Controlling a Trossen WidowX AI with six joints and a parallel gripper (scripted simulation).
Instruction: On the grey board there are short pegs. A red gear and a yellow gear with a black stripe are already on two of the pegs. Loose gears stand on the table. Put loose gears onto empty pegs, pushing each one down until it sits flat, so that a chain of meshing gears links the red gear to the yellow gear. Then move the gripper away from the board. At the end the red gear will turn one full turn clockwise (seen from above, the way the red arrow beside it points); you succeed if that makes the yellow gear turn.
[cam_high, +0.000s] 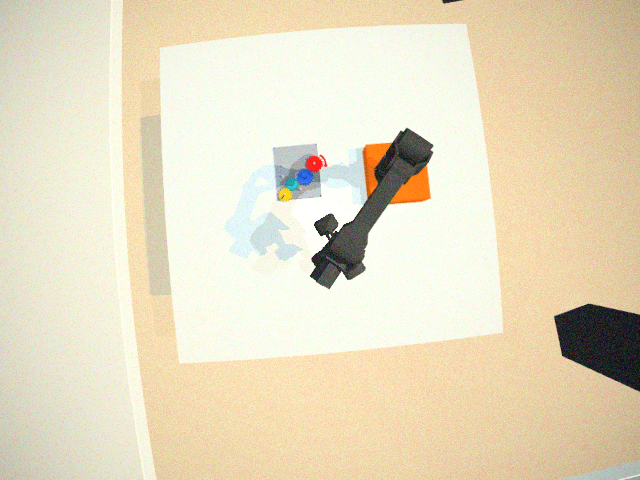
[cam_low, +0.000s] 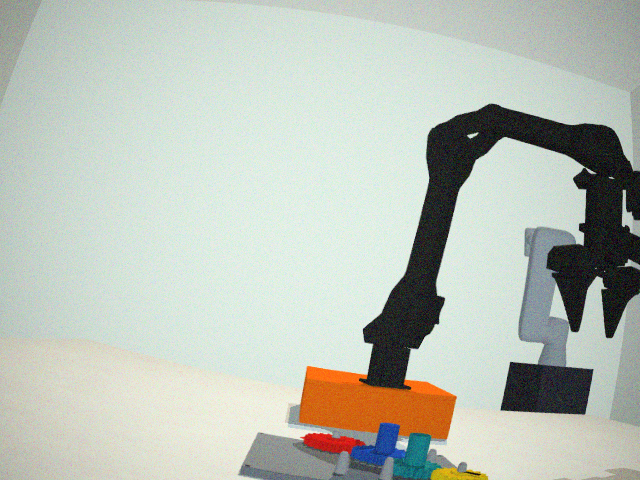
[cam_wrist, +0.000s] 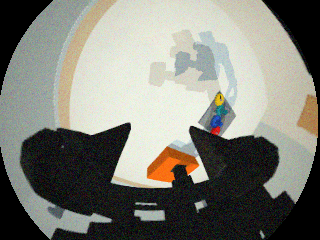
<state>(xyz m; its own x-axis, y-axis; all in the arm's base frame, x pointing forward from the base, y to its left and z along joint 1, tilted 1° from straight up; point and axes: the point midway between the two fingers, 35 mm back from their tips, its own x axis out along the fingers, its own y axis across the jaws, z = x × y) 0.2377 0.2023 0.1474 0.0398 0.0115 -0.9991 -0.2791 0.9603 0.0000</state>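
Grey board (cam_high: 289, 155) (cam_low: 289, 454) (cam_wrist: 229, 118) sits toward the left edge of the white worktop (cam_high: 413, 284) (cam_wrist: 115, 75) in top view, nearer its top-left corner than its bottom-right. Row on board: red gear (cam_high: 311, 163) (cam_low: 333, 442) (cam_wrist: 215, 130), blue gear (cam_high: 305, 177) (cam_low: 379, 454) (cam_wrist: 216, 121), teal gear (cam_high: 292, 183) (cam_low: 417, 454) (cam_wrist: 221, 110), yellow gear (cam_high: 282, 192) (cam_low: 460, 474) (cam_wrist: 219, 98). Tooth contact too small to confirm. Gripper (cam_high: 338, 253) (cam_low: 592, 334) (cam_wrist: 160, 127) up high, off the board toward the bottom edge, fingers apart, nothing between.
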